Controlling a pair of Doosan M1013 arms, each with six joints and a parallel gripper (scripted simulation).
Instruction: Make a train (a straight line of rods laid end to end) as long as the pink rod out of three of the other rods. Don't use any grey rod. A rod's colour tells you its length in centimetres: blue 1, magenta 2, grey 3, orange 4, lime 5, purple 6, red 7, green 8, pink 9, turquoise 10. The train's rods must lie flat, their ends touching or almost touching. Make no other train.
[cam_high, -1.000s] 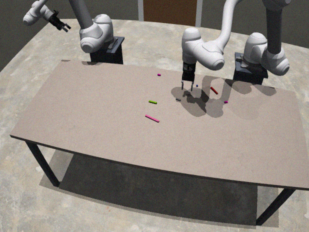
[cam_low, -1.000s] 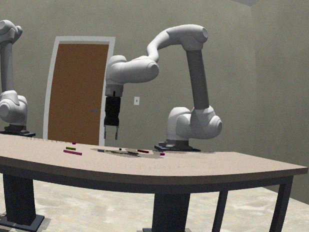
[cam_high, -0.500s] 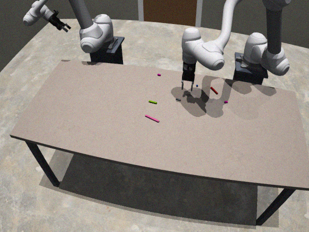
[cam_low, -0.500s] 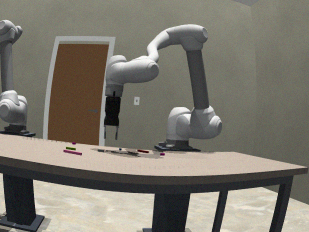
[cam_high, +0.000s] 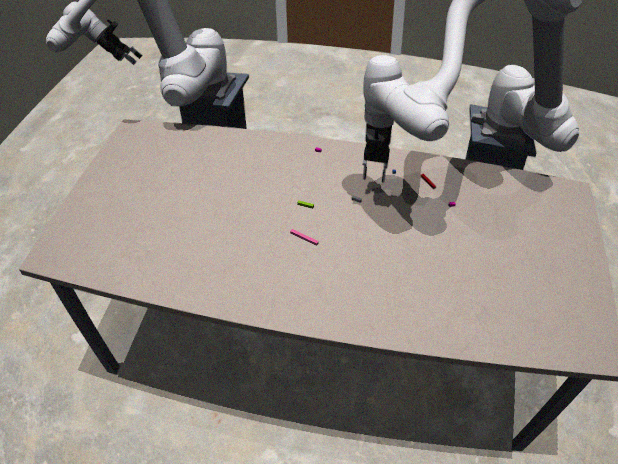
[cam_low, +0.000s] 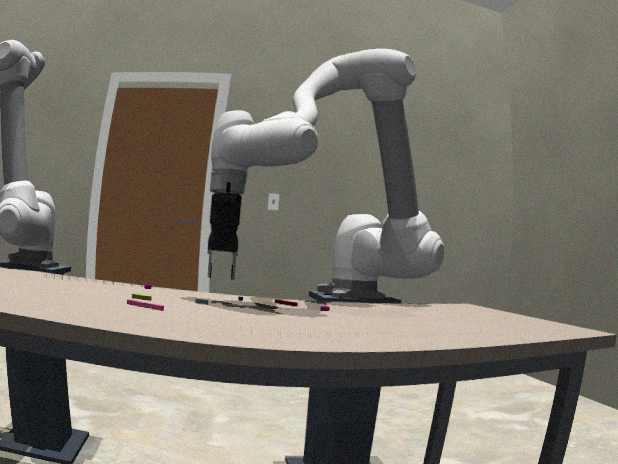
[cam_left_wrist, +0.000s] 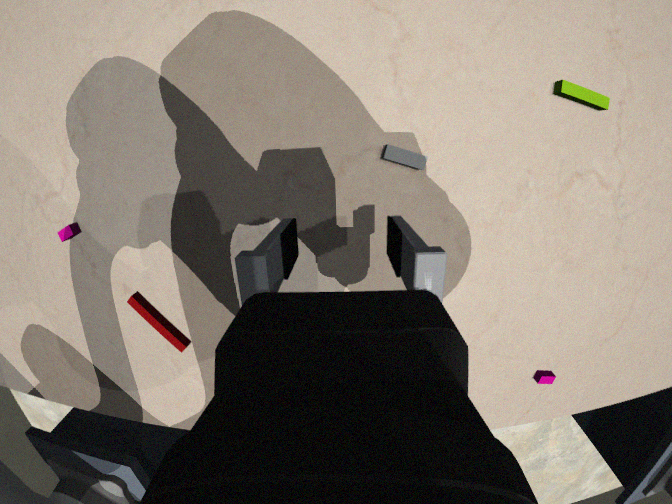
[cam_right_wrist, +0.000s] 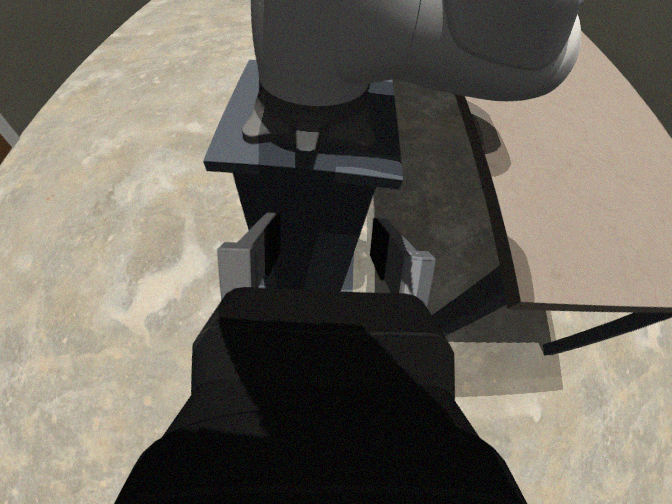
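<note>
The pink rod (cam_high: 304, 237) (cam_low: 145, 305) lies nearest the table's front. The lime rod (cam_high: 305, 204) (cam_low: 141, 297) (cam_left_wrist: 584, 95) lies behind it. One magenta rod (cam_high: 318, 149) (cam_low: 147, 287) (cam_left_wrist: 544, 377) lies near the back edge, another magenta rod (cam_high: 452, 204) (cam_low: 325, 308) (cam_left_wrist: 68, 232) at the right. The red rod (cam_high: 428, 181) (cam_low: 286, 302) (cam_left_wrist: 158, 322) and the blue rod (cam_high: 394, 171) (cam_low: 240, 298) lie at the back right. No rods touch. My left gripper (cam_high: 374, 179) (cam_low: 221, 278) (cam_left_wrist: 342, 236) is open and empty above the table. My right gripper (cam_high: 136, 58) (cam_right_wrist: 326, 234) is open and empty, beyond the table's back left corner.
A grey rod (cam_high: 356, 199) (cam_low: 202, 301) (cam_left_wrist: 404, 156) lies close to the left gripper, between the lime rod and the red rod. The table (cam_high: 165, 225) (cam_low: 400, 332) has the two arm bases along its back edge. The left arm's shadow falls around the grey rod and red rod.
</note>
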